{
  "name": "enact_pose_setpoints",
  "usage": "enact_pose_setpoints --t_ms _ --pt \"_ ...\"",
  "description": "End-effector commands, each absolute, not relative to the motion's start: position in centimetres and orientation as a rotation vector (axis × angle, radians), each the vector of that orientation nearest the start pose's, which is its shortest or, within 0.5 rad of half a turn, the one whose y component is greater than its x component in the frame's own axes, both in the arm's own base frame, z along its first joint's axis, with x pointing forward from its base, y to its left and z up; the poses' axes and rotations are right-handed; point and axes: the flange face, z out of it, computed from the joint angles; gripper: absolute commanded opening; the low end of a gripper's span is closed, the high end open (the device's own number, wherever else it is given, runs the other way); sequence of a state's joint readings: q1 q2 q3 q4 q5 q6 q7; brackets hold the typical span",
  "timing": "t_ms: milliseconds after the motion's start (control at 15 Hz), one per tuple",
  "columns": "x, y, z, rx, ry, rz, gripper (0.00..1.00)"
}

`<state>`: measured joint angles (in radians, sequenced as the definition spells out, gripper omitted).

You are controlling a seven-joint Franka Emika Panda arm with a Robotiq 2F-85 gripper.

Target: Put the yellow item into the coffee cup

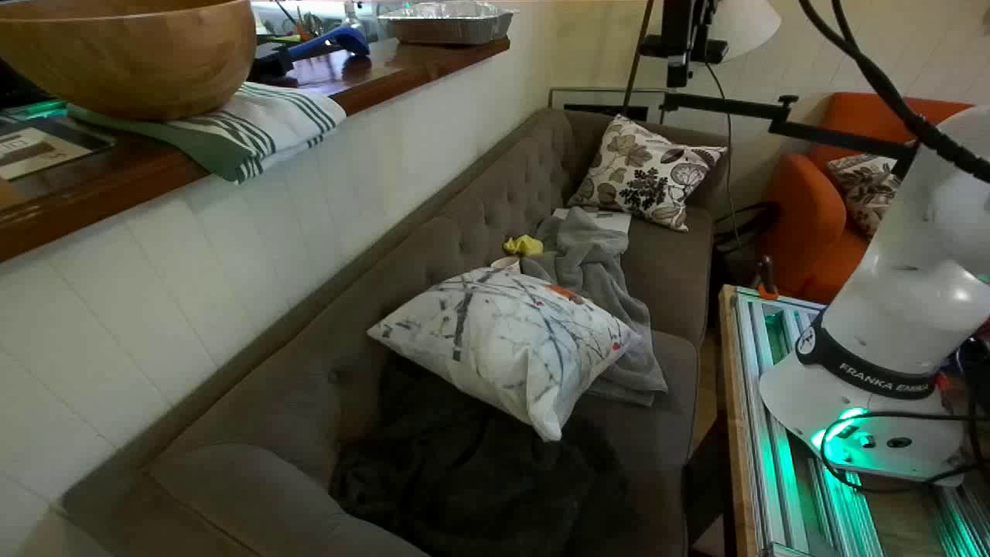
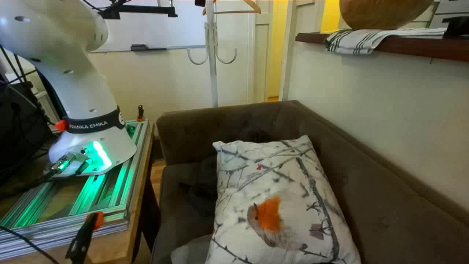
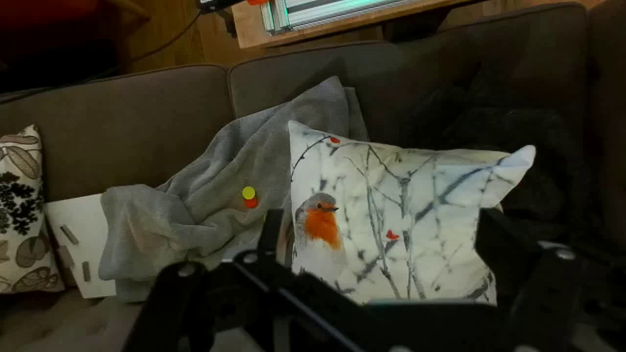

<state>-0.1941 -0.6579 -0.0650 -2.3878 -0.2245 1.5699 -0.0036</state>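
In an exterior view the yellow item (image 1: 524, 245) is a small bright crumpled lump on the sofa by the backrest. It is beside the grey blanket. The cup (image 1: 506, 264) shows only its pale rim just in front of it, behind the bird cushion. In the wrist view a small yellow sliver shows by the left finger; I cannot tell if it is the lump. I cannot make out the cup there. My gripper (image 3: 384, 227) is open and empty, its fingers wide apart above the cushion. It is out of the second exterior view.
A white bird cushion (image 3: 386, 210) lies on the brown sofa, with a grey blanket (image 3: 205, 195) beside it. A yellow disc (image 3: 249, 192) and an orange-red disc (image 3: 251, 202) lie on the blanket. A leaf-patterned cushion (image 1: 646, 174) and a white board (image 3: 80, 239) are farther along.
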Motion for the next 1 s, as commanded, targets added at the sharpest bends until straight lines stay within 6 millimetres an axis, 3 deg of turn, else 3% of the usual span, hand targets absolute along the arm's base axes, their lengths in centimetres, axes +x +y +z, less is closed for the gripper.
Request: enact_pose_setpoints --t_ms 0,333,533,733,933 --pt "31.7 -11.2 53.6 -3.27 0.363 0.301 1.0" --pt "31.7 -11.2 53.6 -3.27 0.363 0.301 1.0" --pt "33.1 -13.3 51.8 -3.266 0.384 0.194 1.0" --pt "34.1 -16.2 47.8 -3.219 0.397 0.113 1.0" --pt "34.4 -19.6 42.1 -3.2 0.38 0.118 1.0"
